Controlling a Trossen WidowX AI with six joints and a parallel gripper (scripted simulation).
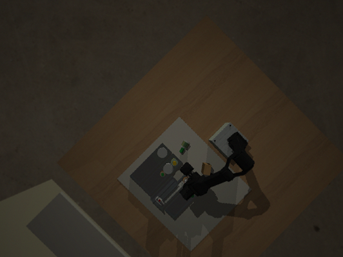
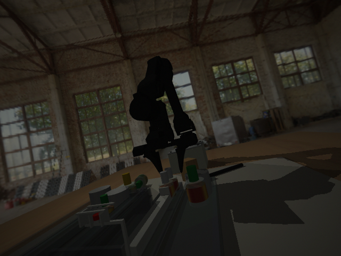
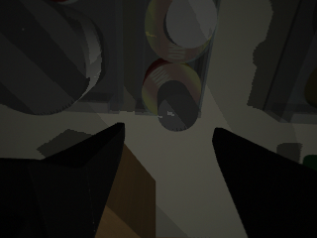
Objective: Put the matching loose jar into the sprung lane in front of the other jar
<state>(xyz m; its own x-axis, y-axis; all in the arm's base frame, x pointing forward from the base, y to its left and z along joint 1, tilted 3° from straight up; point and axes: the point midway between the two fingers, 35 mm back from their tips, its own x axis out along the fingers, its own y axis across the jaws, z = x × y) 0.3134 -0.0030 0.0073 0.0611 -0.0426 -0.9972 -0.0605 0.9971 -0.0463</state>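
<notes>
One Row Upright, Nothing in Grip

From the top, the black two-fingered gripper (image 1: pixel 186 181) (image 2: pixel 171 172) (image 3: pixel 169 132) screens only the front end of the sprung lane; jar contact cannot be told. From the exterior, its fingers stand wide apart; the red-and-yellow-labelled front jar with a narrow grey cap (image 2: pixel 176 182) (image 3: pixel 187 74) stands in the lane beside its similar grey-capped mate (image 2: pixel 172 190) (image 3: pixel 156 30). From the wrist, they stand one behind the other; likely rigid, light and slick, the front jar would best be squeezed squarely round its body, not its tippy cap.

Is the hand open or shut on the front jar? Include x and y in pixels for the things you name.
Open: the hand (image 2: pixel 171 173) (image 3: pixel 169 132) has both fingertips apart, with the front jar (image 3: pixel 190 81) beyond them, untouched.
</notes>
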